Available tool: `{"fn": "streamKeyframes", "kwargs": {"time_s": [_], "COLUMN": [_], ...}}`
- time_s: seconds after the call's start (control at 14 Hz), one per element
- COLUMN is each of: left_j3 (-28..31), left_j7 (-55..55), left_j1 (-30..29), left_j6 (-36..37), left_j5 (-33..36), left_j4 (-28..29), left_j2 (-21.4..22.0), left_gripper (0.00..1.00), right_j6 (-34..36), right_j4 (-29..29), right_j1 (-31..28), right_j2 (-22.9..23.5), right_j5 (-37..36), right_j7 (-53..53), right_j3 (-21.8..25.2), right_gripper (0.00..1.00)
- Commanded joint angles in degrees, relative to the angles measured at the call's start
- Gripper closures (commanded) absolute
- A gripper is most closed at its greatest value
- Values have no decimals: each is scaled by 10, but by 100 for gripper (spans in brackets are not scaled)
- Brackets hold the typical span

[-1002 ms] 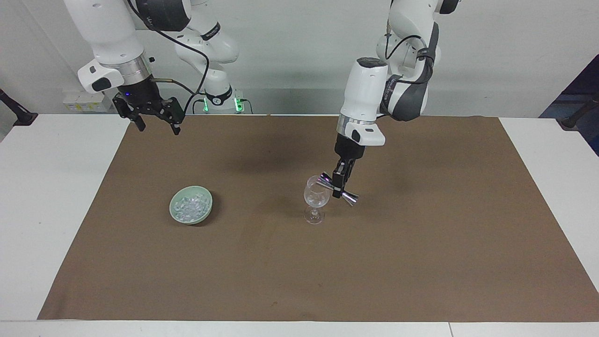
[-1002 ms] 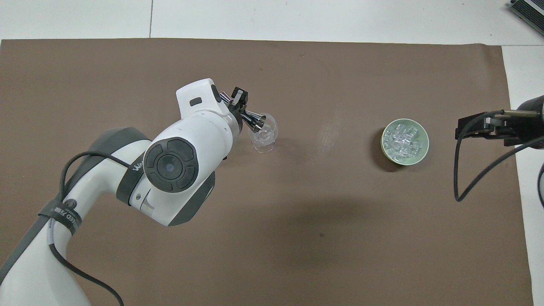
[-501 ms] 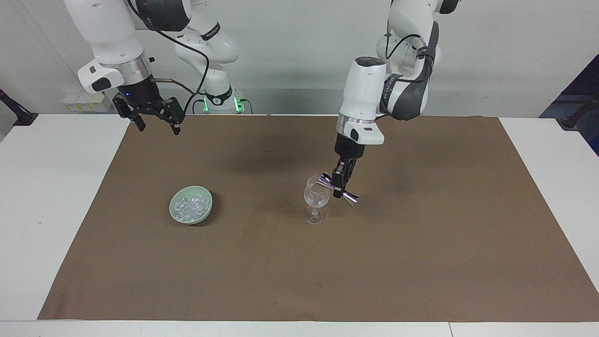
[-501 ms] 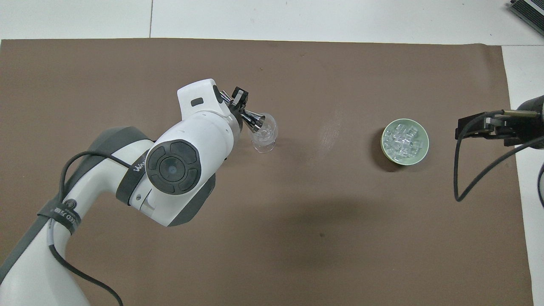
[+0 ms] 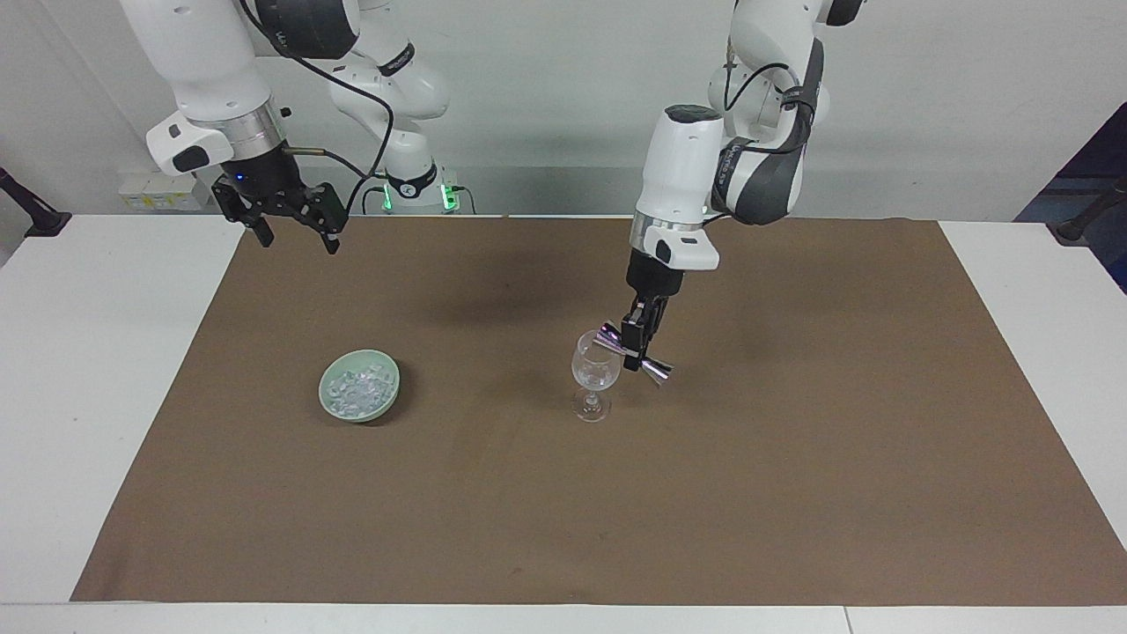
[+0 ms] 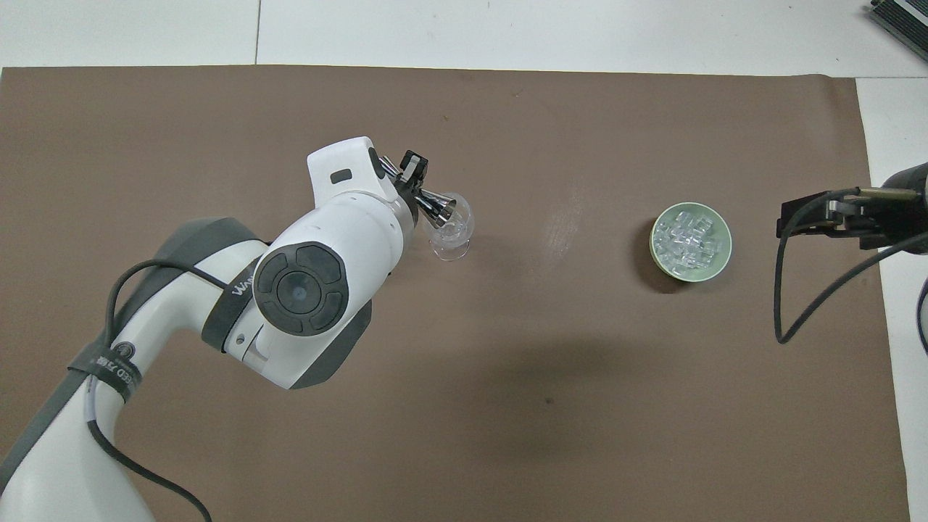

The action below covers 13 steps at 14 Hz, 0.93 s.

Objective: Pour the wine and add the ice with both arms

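over the middle of the brown mat (image 5: 792, 493), the left gripper (image 5: 636, 342) is clamped across the waist of a steel jigger (image 5: 633, 354), which is tipped on its side with one mouth at the rim of the wine glass (image 5: 594, 377). the glass stands upright on its foot, about level with the bowl but well apart from it, toward the left arm's end of the table. no coloured liquid can be made out in the glass, and whether anything is leaving the jigger cannot be told, so the pour reads as under way or close to finished rather than clearly done.

toward the right arm's end, a pale green bowl (image 5: 359, 386) sits on the mat with the ice (image 5: 357, 388) heaped inside it, seemingly untouched. from overhead the ice (image 6: 689, 239) fills most of the bowl (image 6: 691, 272), and no chunks can be picked out in the glass (image 6: 451, 230).

the right gripper (image 5: 291, 222) waits in the air over the mat at the right arm's end, its fingers (image 5: 332, 239) spread apart and carrying nothing.

judged from this, the wine half of the job is in hand, while the ice half has not begun: the chunks have yet to be lifted from the bowl and dropped into the glass, a job that looks to fall to the right arm.
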<state>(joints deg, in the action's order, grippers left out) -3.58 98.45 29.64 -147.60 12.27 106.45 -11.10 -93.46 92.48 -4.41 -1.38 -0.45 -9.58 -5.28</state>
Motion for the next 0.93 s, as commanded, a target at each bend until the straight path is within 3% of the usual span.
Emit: {"fn": "streamKeyframes", "kwargs": {"time_s": [0.0,0.86], "left_j3": [10,10], "left_j7": [9,8], "left_j1": [14,15], "left_j6": [27,41], "left_j5": [31,65], "left_j4": [-11,-11], "left_j2": [8,9], "left_gripper": [100,100], "right_j6": [-7,-7], "right_j4": [13,13], "right_j1": [-12,-12], "right_j2": [-11,-11], "right_j5": [4,4], "right_j7": [15,15], "right_j3": [-5,-5], "right_gripper": [0,0]}}
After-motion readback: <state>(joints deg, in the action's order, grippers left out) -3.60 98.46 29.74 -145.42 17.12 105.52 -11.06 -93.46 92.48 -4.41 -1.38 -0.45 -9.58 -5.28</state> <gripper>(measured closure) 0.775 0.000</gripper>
